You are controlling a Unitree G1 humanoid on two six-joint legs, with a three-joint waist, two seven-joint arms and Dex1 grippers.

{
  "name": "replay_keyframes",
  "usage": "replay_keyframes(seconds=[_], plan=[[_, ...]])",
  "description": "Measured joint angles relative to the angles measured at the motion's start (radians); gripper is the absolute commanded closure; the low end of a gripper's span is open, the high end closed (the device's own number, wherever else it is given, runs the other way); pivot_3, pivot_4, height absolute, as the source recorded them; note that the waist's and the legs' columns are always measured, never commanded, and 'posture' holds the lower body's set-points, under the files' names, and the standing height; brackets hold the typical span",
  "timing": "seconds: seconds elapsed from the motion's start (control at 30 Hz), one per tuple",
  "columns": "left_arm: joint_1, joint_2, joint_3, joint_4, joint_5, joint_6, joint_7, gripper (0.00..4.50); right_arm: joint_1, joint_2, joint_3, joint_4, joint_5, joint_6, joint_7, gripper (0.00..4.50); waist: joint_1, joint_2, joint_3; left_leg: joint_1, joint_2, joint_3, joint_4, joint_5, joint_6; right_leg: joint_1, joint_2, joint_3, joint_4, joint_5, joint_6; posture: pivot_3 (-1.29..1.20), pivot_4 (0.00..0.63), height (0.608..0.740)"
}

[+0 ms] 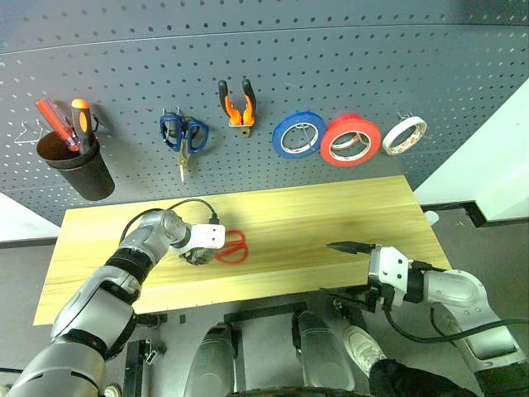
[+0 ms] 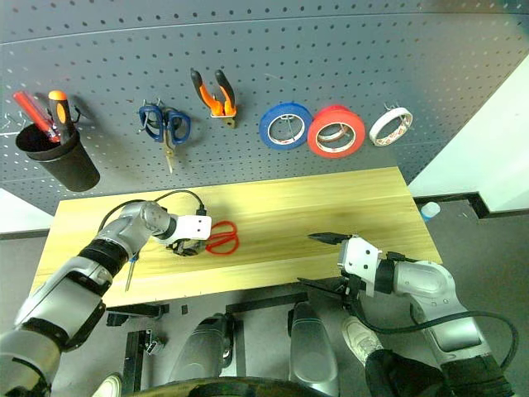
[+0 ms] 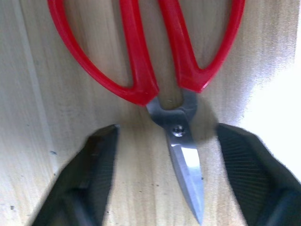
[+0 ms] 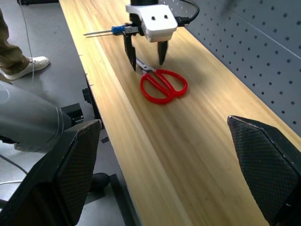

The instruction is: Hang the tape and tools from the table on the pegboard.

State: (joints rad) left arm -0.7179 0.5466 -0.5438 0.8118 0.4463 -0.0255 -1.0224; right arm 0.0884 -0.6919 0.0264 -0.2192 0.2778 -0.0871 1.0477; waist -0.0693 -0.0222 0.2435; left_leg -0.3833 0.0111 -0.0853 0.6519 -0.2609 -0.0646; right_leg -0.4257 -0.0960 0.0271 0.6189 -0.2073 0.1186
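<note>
Progress check, reading left to right. On the pegboard (image 1: 331,58) you already have the pliers (image 1: 237,103) hung at centre and the red-orange tape (image 1: 350,139) on its hook to the right of the blue roll (image 1: 298,134); count those two as done.

Left on the surface (image 1: 331,215): the slim blue-handled screwdriver (image 2: 131,271) lies near the left front edge, untouched, and the red-handled scissors (image 1: 232,246) lie flat just right of it.

Your left hand (image 1: 197,255) points down over the scissors' blades, fingers (image 3: 94,165) apart, one on each side of the pivot and not yet clamped.

Your right hand (image 1: 347,273) hangs at the near right edge, fingers wide apart, holding nothing.

Judgement: about half done; two tools remain.
</note>
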Motion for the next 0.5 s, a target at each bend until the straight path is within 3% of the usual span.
replay_keyframes(seconds=[0.2,0.5], plan=[[0.004,-0.001,0.011,0.0,0.0,0.018,0.0,4.21,-0.004,0.0,0.0,0.012,0.0,-0.011,0.001,0.0,-0.001,0.0,0.0,0.001,0.0,0.0,0.0,0.0,0.0,0.001,0.0,0.0,0.0,0.0,0.0,-0.14,0.167,0.73],[0.01,-0.001,0.022,-0.001,-0.003,0.019,0.001,4.26,-0.009,0.003,0.0,0.051,0.001,-0.044,0.006,0.0,-0.001,0.0,0.0,0.001,0.0,0.0,0.0,0.0,0.0,0.001,0.0,0.0,0.0,0.0,0.0,-0.14,0.166,0.73]])
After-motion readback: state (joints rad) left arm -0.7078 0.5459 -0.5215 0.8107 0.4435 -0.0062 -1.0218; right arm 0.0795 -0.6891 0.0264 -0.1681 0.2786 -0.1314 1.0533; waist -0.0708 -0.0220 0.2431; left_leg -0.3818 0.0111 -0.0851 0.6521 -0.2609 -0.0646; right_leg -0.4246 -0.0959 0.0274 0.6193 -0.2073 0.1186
